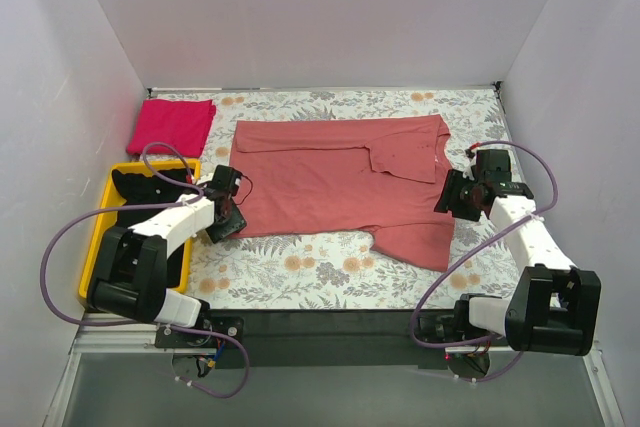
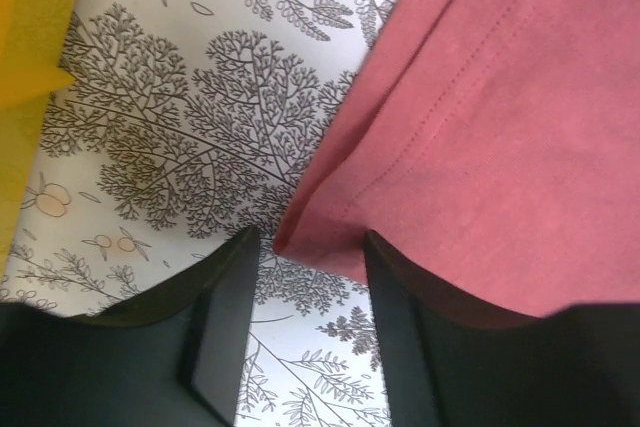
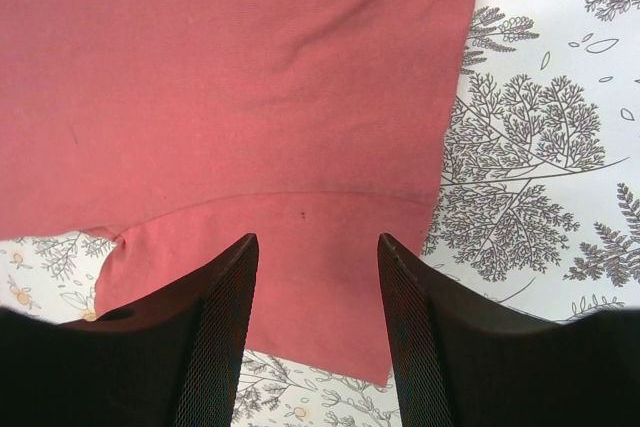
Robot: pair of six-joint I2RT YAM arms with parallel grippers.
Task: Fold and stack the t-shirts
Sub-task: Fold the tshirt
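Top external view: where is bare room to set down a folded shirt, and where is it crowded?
Freest: the strip of floral cloth between the salmon-red t-shirt and the cloth's near edge. A thinner strip lies behind that shirt. Crowded: the left, with yellow bin, folded magenta t-shirt and left hand; the right hand blocks the right.

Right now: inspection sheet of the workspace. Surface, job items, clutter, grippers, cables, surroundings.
Surface: floral tablecloth, lying flat.
Job's things: salmon-red t-shirt partly folded mid-table; magenta-pink t-shirt folded at the far left corner; black fabric in the bin.
Clutter: yellow bin at the left edge.
Grippers: left gripper open, astride the salmon-red t-shirt's corner; right gripper open over its right edge.
Cables: purple cables loop beside both arms.
Surroundings: white walls on three sides.
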